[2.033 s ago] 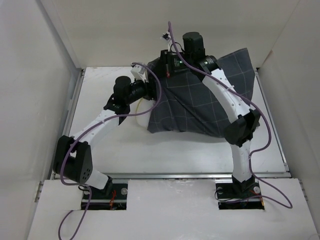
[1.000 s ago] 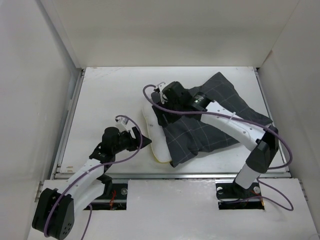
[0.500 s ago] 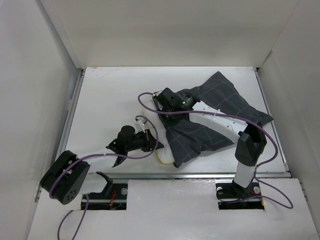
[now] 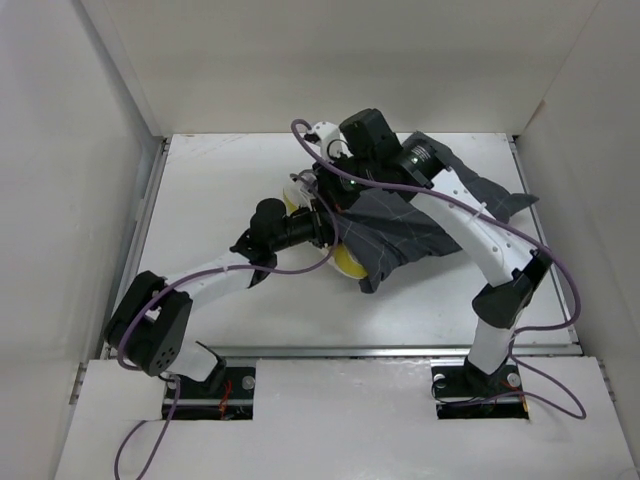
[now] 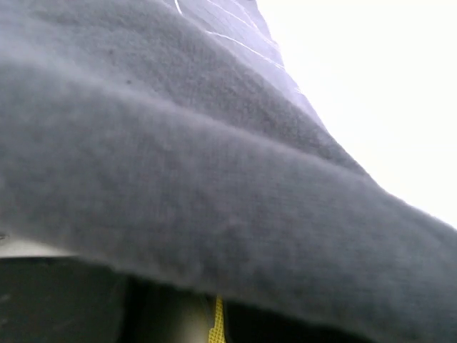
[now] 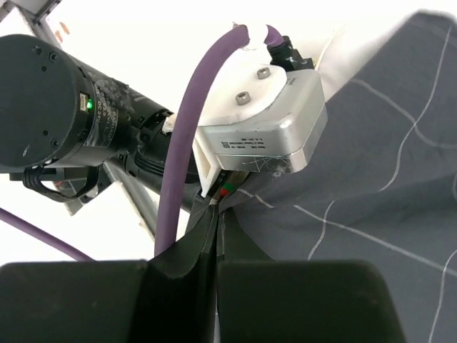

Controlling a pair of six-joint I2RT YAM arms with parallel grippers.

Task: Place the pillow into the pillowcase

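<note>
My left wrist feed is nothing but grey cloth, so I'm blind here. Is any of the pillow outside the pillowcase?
Observer: Yes. The top view shows a yellow patch of the pillow poking out beneath the pillowcase, at its edge nearest the left arm.
Operator: And the right arm?
Observer: Its wrist view shows the right fingers shut on the pillowcase's edge, beside the silver box on the left wrist.

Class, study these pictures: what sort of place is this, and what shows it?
Probably a robot test cell: white walls box in a white table, a left arm and a right arm are bolted at its edge.
</note>
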